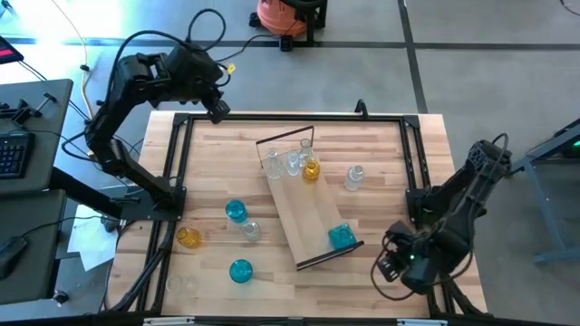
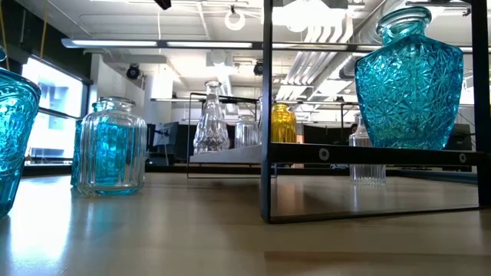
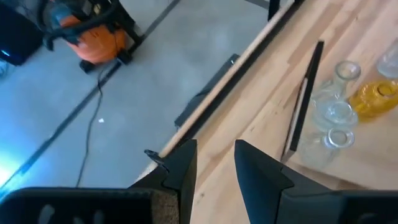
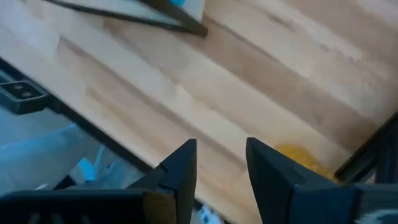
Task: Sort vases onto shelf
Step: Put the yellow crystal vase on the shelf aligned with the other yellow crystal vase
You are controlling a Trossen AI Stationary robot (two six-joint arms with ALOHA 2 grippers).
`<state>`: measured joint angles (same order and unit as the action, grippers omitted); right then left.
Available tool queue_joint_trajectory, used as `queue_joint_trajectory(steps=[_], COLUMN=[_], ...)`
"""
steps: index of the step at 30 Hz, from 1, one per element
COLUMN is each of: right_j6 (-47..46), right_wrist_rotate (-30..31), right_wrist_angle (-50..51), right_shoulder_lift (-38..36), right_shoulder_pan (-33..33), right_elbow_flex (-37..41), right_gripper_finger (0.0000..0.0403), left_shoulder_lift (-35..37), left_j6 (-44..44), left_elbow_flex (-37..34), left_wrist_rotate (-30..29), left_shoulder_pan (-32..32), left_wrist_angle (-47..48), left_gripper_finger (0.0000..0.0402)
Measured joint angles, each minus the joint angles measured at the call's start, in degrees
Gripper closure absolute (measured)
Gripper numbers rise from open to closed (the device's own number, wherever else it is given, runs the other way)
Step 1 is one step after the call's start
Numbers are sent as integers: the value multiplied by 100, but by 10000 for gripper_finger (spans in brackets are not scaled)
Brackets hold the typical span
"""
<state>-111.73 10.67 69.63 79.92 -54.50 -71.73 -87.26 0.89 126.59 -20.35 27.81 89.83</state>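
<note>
The shelf (image 1: 308, 204) lies slantwise on the middle of the table. At its far end stand three clear vases (image 1: 283, 163) and an amber vase (image 1: 311, 169); a blue vase (image 1: 341, 236) stands at its near end. On the tabletop stand a clear vase (image 1: 354, 177), two blue vases (image 1: 236, 212) (image 1: 240, 270), a small clear one (image 1: 250, 230) and an amber one (image 1: 188, 237). My left gripper (image 1: 217, 109) hangs open over the table's far left corner, its fingers (image 3: 214, 168) empty. My right gripper (image 1: 391, 263) is open and empty near the table's near right corner (image 4: 221, 168).
A dark metal frame (image 1: 290, 116) runs around the tabletop's edges. Bare wood lies between the shelf and the right arm (image 1: 390, 213). An orange vacuum (image 1: 281, 14) stands on the floor beyond the far edge. A desk with a keyboard (image 1: 14, 149) is left of the table.
</note>
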Motion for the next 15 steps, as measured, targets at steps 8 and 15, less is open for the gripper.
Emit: queue_joint_trajectory(steps=[8,15], right_j6=[-526,-1173], right_wrist_rotate=[-49,-696], right_wrist_angle=[-603,-604], right_shoulder_lift=[0,0], right_shoulder_pan=[-299,-251], right_elbow_flex=[-316,-705], right_gripper_finger=[281,281], left_shoulder_lift=[0,0], left_j6=[-464,-1336], left_elbow_flex=[-289,-317], left_wrist_rotate=[19,18], left_shoulder_pan=[-2,-2], left_wrist_angle=[-11,-17], left_gripper_finger=[300,300])
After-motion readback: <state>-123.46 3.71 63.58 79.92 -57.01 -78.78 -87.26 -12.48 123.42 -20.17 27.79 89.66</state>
